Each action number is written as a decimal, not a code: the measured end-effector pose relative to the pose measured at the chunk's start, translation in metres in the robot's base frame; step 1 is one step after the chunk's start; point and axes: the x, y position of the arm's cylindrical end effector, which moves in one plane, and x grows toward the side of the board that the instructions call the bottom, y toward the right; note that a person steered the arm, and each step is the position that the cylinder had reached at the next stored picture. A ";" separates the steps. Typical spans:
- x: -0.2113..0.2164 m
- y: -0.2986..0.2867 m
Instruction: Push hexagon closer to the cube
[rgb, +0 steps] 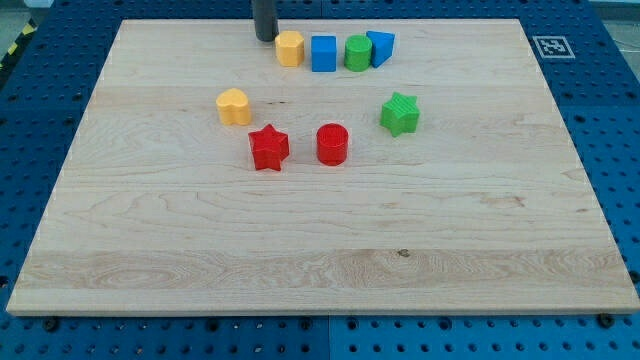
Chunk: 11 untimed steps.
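A yellow hexagon (290, 48) sits near the view's top, just left of a blue cube (323, 53), with a small gap or light contact between them. My tip (265, 37) stands just left of the hexagon, close to its upper left side. Right of the cube sit a green cylinder (357, 53) and a blue wedge-like block (380, 47), forming a row.
A yellow heart (234, 106), a red star (268, 148), a red cylinder (332, 144) and a green star (400, 113) lie on the wooden board (320, 250). An ArUco marker (552, 46) sits off the board's top right corner.
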 end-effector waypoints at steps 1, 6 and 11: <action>0.002 0.010; 0.035 -0.046; 0.150 -0.029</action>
